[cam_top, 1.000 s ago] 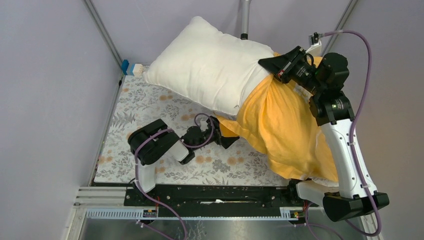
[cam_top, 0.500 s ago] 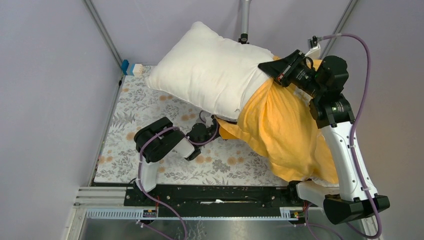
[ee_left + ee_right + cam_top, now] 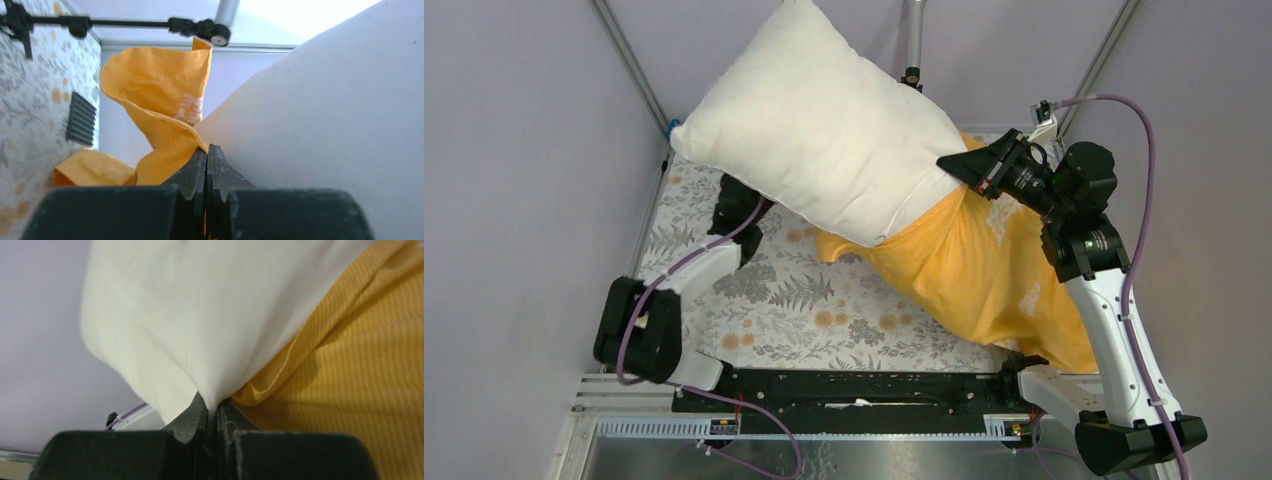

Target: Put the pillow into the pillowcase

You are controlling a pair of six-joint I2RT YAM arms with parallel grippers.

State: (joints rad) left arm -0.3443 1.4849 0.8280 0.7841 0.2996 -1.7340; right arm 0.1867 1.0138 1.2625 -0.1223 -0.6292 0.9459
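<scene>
Pillow (image 3: 814,130) is being sleeved: pillowcase (image 3: 984,270) pinched by left gripper (image 3: 206,150), pillow by right gripper (image 3: 212,407). Next, likely: pillowcase drawn toward 10 o'clock.

Inspection finding: white printed lettering stands on the orange-yellow pillowcase (image 3: 150,85). In the left wrist view, one block of print (image 3: 192,108) shows on the raised fold close to the cloth's edge. Its characters lie sideways or reversed and cannot be read with confidence; they are possibly two or three blocky letters or digits. In the top view, an upper patch (image 3: 1002,210) and a lower patch (image 3: 1031,298) of white print show on the same cloth, both too small to read. No other legible marking is recorded.
</scene>
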